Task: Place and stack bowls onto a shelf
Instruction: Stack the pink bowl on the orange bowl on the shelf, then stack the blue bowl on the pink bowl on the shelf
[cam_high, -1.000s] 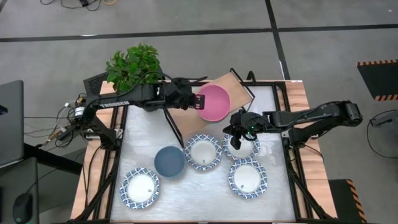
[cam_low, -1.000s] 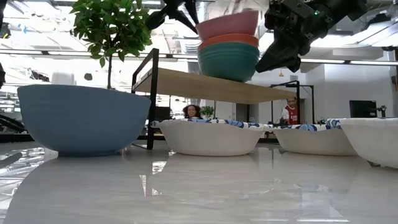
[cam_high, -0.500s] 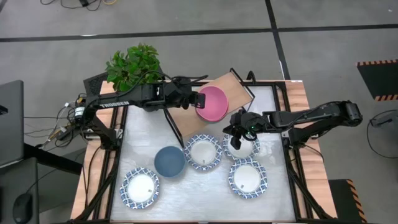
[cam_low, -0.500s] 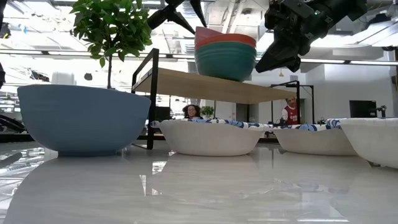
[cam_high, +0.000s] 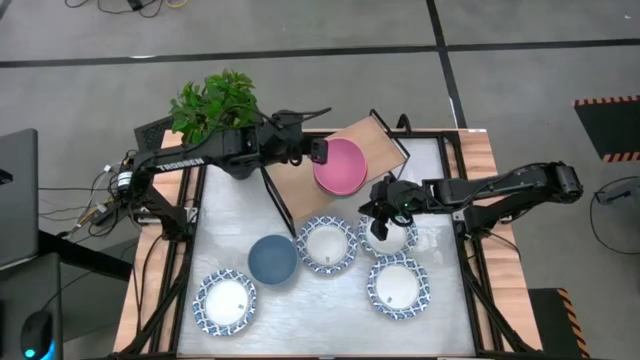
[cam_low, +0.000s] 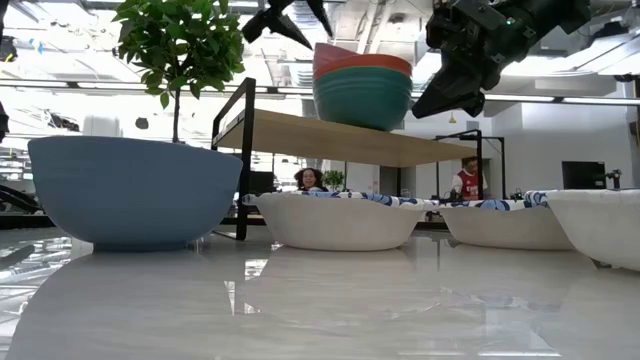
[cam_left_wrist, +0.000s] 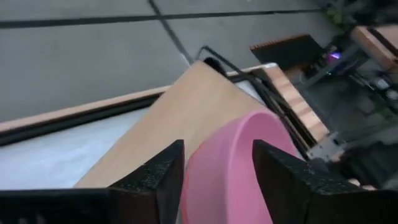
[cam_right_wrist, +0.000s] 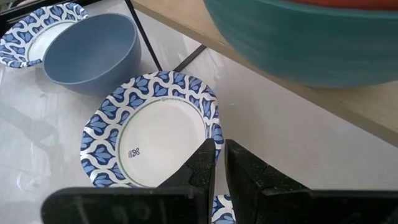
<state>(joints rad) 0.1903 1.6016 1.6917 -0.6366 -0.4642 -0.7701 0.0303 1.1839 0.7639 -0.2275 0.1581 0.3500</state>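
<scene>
On the shelf (cam_low: 330, 140), the wood board with black end frames (cam_high: 297, 192), stands a stack of three bowls: pink (cam_high: 342, 167) on top, then red, then green (cam_low: 365, 98). My left gripper (cam_low: 292, 18) is open just above the pink bowl's rim (cam_left_wrist: 230, 162), one finger on either side and clear of it. My right gripper (cam_high: 385, 212) hangs shut and empty above a white bowl with a blue patterned rim (cam_high: 388, 236). Several such bowls, one of them (cam_right_wrist: 149, 134), and a plain blue bowl (cam_high: 272, 258) rest on the tabletop.
A potted plant (cam_high: 215, 105) stands at the shelf's far left end. A laptop (cam_high: 15, 195) sits off the table's left side. People (cam_low: 465, 180) show in the room behind. Bare tabletop (cam_high: 320, 315) lies between the front bowls.
My left gripper has opened and let go of the pink bowl, which has dropped from a tilted hold and now sits nested in the stack. The gripper has then risen slightly and rolled at the wrist.
</scene>
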